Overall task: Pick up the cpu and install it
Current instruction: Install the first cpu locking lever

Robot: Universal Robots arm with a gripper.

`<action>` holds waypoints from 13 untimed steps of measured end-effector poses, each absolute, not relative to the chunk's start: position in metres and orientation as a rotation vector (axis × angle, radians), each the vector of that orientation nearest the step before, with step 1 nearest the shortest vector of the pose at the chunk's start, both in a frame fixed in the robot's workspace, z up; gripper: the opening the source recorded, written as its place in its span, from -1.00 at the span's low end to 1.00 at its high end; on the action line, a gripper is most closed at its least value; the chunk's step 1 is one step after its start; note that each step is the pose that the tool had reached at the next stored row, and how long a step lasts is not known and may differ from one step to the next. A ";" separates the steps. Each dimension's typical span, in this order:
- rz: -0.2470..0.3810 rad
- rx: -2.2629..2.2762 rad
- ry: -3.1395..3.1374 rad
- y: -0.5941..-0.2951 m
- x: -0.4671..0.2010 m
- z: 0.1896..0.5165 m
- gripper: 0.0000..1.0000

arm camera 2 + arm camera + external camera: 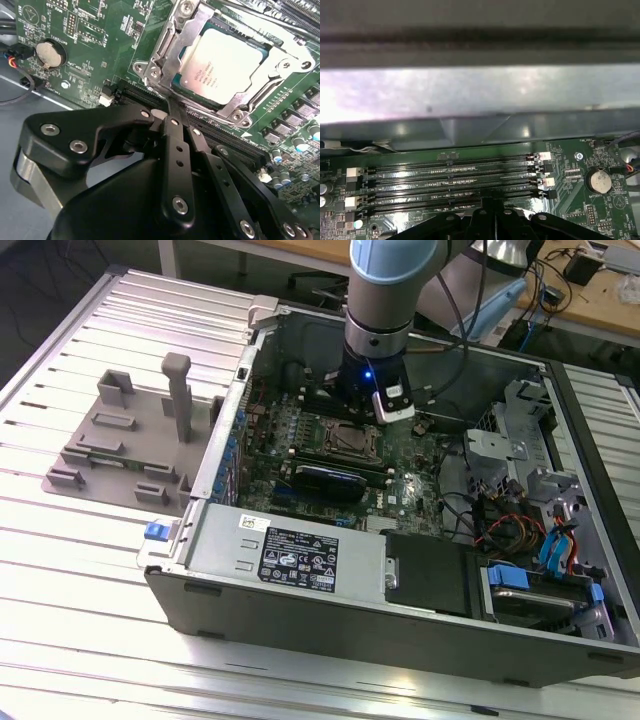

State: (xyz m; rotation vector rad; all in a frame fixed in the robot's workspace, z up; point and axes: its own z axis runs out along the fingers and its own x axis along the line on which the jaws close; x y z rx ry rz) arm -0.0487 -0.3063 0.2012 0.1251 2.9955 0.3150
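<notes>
The claw (170,107) hangs inside the open computer case (300,575), low over the motherboard (420,465). In the second wrist view its black fingers (175,135) come together into one narrow tip with nothing between them, so it is closed and empty. That tip ends over the memory slots (235,142), just beside the near edge of the socket frame (165,45).

The cpu (220,62) is just beyond the claw's tip, lying flat in the socket with its silver top plate facing up. The metal frame surrounds it and overlaps its edges. Claw and cpu do not touch. In the exterior view the cpu (345,437) shows as a pale square on the board directly beside the claw.

In the first wrist view the long memory slots (452,180) run in parallel rows just past the claw, with the case's grey metal wall (480,100) beyond them and a round coin battery (600,181) off to one side.

The case lies on its side on a ribbed metal bench (60,580), where a grey plastic fixture (130,440) stands well away from the claw.
</notes>
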 end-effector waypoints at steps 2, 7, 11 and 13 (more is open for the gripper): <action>0.310 0.125 2.996 -0.306 -0.049 0.208 -0.79; 0.229 0.134 3.007 -0.306 -0.049 0.219 -0.79; 0.173 0.158 3.019 -0.307 -0.048 0.220 -0.79; 0.156 0.170 3.029 -0.307 -0.048 0.220 -0.79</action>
